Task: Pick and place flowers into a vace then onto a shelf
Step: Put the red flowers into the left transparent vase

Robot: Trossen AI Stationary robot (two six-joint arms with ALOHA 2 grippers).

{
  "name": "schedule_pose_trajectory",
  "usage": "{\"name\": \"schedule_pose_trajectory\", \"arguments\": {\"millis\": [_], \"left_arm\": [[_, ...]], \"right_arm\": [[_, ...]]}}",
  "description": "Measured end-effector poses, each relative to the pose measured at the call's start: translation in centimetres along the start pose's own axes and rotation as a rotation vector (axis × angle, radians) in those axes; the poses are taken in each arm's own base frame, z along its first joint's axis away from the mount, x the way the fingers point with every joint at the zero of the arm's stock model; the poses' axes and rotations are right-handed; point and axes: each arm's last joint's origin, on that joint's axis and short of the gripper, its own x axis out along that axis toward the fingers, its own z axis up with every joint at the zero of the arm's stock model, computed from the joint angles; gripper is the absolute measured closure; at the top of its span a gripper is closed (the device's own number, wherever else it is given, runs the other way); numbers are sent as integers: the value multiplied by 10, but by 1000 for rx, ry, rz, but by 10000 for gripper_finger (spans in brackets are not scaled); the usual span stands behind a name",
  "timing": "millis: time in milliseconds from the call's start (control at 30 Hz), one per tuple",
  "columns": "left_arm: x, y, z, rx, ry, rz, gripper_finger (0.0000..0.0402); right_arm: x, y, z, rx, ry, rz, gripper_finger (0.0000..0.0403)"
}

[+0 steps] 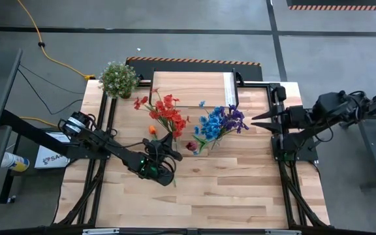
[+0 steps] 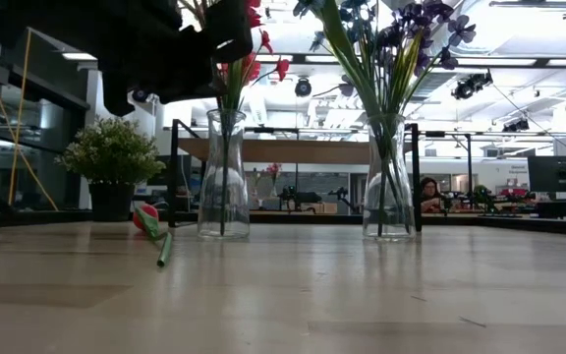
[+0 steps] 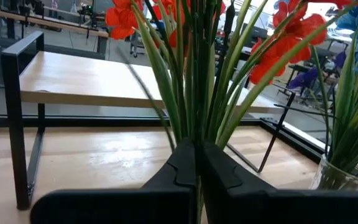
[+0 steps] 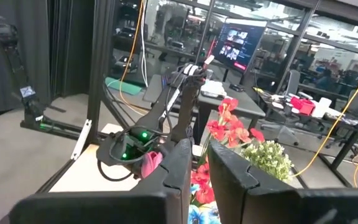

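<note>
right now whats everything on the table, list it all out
vases: two, clear glass, mid-table in front of the shelf
red and orange flowers: one bunch, in the left vase
blue and purple flowers: one bunch, in the right vase
loose flower: one, red-orange, lying on the table by the left vase
potted plant: one, green, far left corner
shelf: one, light wood, far side
left pincer: shut on red flower stems
right pincer: at right edge, idle
</note>
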Motion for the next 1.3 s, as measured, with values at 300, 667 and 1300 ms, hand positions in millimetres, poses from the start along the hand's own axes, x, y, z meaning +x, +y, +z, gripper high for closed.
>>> {"name": "schedule_pose_trajectory", "arguments": {"millis": [300, 667, 1300], "left_arm": [[0, 0, 0, 15, 0, 0, 365], [0, 1, 0, 20, 0, 0, 350], [0, 1, -2, 24, 39, -22, 321]], "right_arm": [[3, 2, -2, -9, 18, 32, 350], [3, 3, -3, -12, 25, 40, 348], [3, 3, -5, -18, 41, 43, 349]]}}
